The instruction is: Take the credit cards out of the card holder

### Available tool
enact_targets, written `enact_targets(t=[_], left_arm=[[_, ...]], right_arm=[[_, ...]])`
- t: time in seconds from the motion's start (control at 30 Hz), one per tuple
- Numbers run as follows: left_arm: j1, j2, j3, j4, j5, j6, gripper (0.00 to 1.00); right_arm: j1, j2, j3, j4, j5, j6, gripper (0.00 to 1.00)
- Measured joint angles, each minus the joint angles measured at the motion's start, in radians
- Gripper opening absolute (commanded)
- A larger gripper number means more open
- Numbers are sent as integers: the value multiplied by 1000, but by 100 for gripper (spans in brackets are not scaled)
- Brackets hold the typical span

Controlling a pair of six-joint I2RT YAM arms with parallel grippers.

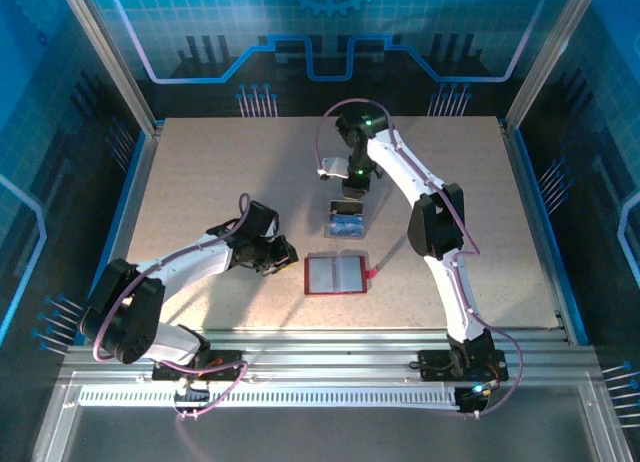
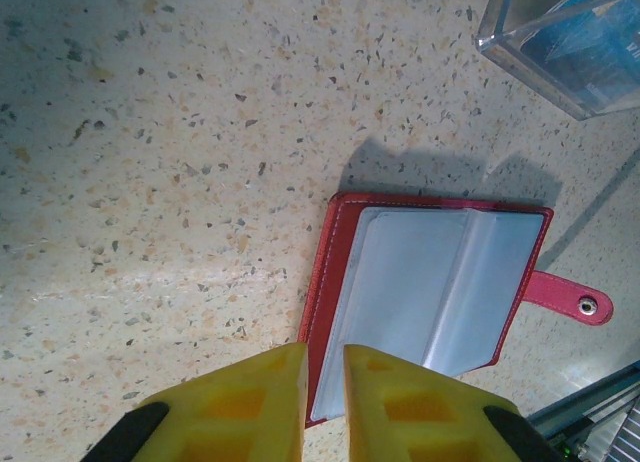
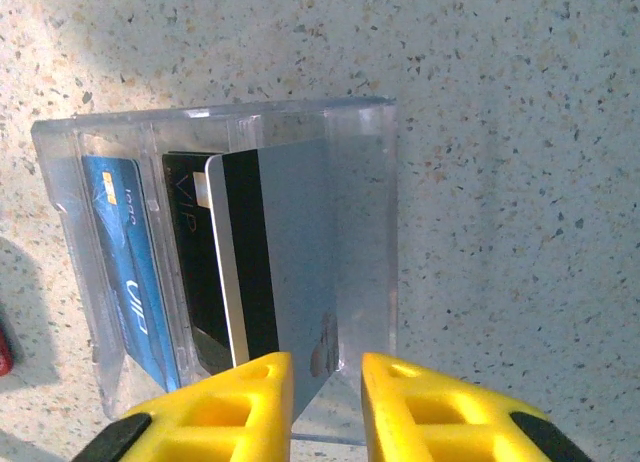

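Observation:
The red card holder lies open and flat on the speckled table, greyish pockets facing up and its tab pointing right. My left gripper hangs just left of the holder, jaws a narrow gap apart and clamping nothing. Further back stands a clear box holding credit cards on edge: a blue one, a black one and a grey one with a black stripe. My right gripper is just above the box, open, the grey card's corner beside its left finger.
An aluminium rail runs along the table's near edge by the arm bases. Blue-trimmed frame posts and dark blue patterned walls bound the table on the left, right and back.

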Motion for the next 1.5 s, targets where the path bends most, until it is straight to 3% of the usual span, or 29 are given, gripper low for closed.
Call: enact_targets(t=[0.43, 1.13, 1.5], left_arm=[[0, -2, 0, 1, 0, 0, 18], [0, -2, 0, 1, 0, 0, 18], [0, -2, 0, 5, 0, 0, 18]], right_arm=[[0, -38, -54, 2, -29, 44, 51], [1, -42, -136, 152, 74, 82, 52], [1, -146, -203, 231, 114, 91, 52]])
